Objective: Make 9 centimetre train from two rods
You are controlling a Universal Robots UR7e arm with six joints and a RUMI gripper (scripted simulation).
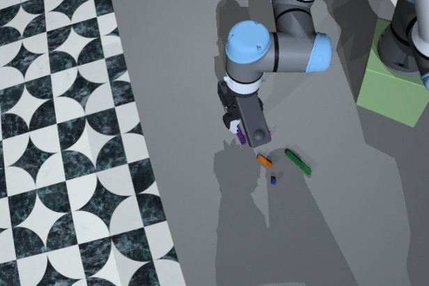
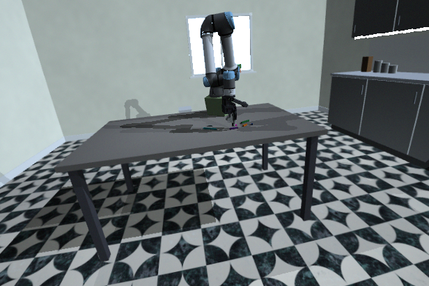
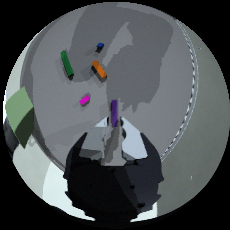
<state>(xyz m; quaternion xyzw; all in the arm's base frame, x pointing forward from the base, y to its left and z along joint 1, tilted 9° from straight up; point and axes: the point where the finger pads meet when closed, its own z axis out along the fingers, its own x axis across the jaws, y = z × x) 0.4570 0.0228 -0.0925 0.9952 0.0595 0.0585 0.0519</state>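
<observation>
Apparently, the job is sitting at its first pick or placing, with no train of 9 standing yet. The gripper (image 1: 235, 128) (image 2: 233, 124) (image 3: 114, 117) is hovering low at one end of the purple rod (image 1: 242, 136) (image 2: 233, 128) (image 3: 114, 112), its fingers standing narrow with the rod's end showing between the tips; whether they are pinching it, I cannot tell.

Farther off, the green rod (image 1: 298, 161) (image 2: 244, 122) (image 3: 67, 64) is lying at a slant, and the blue rod (image 1: 273, 180) (image 2: 251, 124) (image 3: 100, 45) is resting apart from it. The orange rod (image 1: 264, 161) (image 2: 244, 125) (image 3: 99, 69) is lying between purple and blue, while the magenta rod (image 1: 270, 134) (image 2: 236, 125) (image 3: 85, 100) is peeping past the gripper. Away to one side, a turquoise rod (image 2: 209, 128) is lying too.

Purple is needing a grey partner, and I am not making one out for certain; green and blue are adding up to 9. So the next move is calling for a choice: confirming purple's grip and partner, or leaving it well aside and bringing blue squarely to green's end.
</observation>
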